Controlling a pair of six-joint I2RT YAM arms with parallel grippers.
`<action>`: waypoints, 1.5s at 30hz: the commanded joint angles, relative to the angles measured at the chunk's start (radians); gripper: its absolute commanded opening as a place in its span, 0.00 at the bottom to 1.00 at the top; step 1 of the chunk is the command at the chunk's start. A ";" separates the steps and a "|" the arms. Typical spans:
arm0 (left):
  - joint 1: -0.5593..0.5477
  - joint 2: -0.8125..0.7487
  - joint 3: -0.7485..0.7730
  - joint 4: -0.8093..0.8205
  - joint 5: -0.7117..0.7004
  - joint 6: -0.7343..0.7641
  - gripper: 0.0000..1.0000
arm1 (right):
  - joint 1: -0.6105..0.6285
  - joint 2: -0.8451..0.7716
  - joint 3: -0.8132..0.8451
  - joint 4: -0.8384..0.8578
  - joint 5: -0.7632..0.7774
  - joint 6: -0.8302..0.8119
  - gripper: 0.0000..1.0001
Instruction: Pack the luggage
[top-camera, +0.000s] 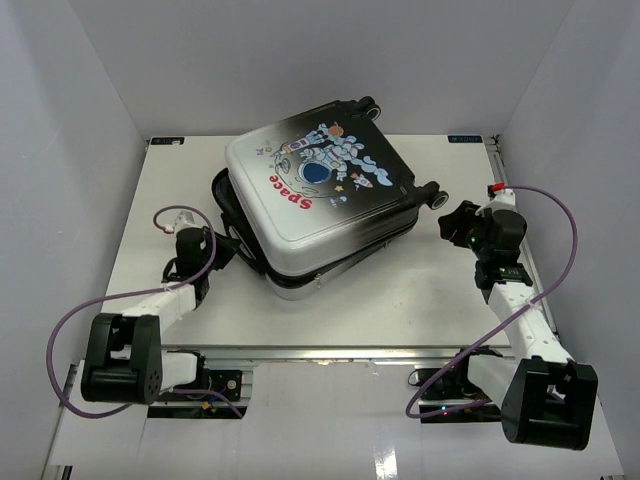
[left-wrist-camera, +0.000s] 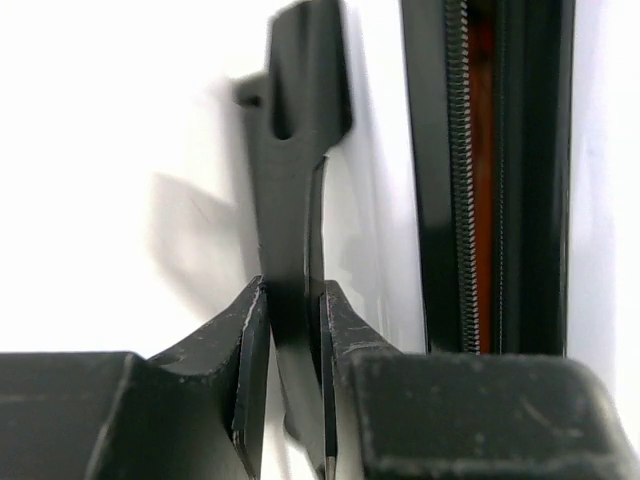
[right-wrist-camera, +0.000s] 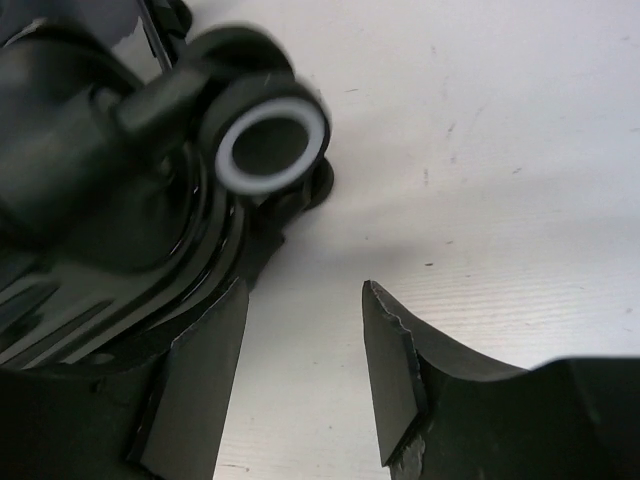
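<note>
Left claw first: on its wrist camera the two pads are pinched together on the suitcase's black carry handle, which stands up between them and pokes out past the tips. Bare white table lies behind it to the left. Just to the right runs the black zipper track, teeth visible, with an orange-red strip showing beside it.

From overhead, that claw sits hard against the left side of the suitcase. The suitcase lies flat in the middle of the table, toward the back, astronaut lid up. The lid is twisted askew over the lower half, so the dark rim peeks out on the left and near sides.

Right claw now: fingers spread apart, nothing between them but table. A black wheel with a white ring sits just ahead of its left finger, and the dark ribbed corner of the suitcase crowds that side.

Overhead, this claw is just off the suitcase's right corner, near the table's right edge. Purple cables loop out from both arms, and white walls box in the table.
</note>
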 joint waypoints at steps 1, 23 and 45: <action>0.159 0.082 0.189 0.054 0.010 0.275 0.00 | 0.023 0.091 0.030 0.126 -0.060 0.033 0.48; 0.178 0.226 0.356 0.053 0.282 0.460 0.00 | 0.216 0.266 0.135 0.119 0.089 0.064 0.44; 0.177 0.230 0.345 0.117 0.470 0.550 0.00 | 0.285 0.556 0.550 0.103 0.014 0.010 0.43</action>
